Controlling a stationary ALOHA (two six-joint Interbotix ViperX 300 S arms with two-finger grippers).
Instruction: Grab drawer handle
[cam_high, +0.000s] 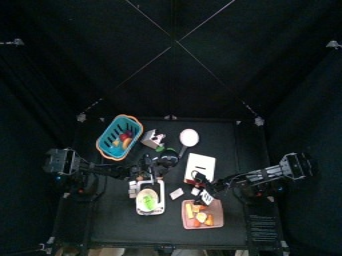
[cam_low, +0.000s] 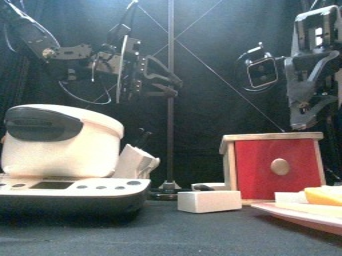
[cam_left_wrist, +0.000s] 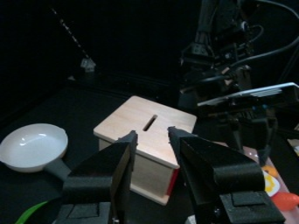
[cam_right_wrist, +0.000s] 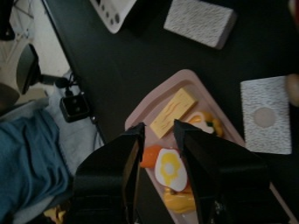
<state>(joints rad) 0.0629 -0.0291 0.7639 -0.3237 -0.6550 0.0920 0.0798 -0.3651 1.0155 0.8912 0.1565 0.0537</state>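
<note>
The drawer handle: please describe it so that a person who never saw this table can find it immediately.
In the front view, look right of the large white rice cooker to the small wooden box with a red front. The drawer handle is the round tan knob at the centre of that red face. Nothing else nearby is a round knob.

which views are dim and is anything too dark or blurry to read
Top view: dim all round, the things on the small black table tiny. Front view: the red wooden drawer box with its round knob well lit; the pink plate of food soft at the near edge. Left wrist view: background black, the white frying pan bright.
</note>
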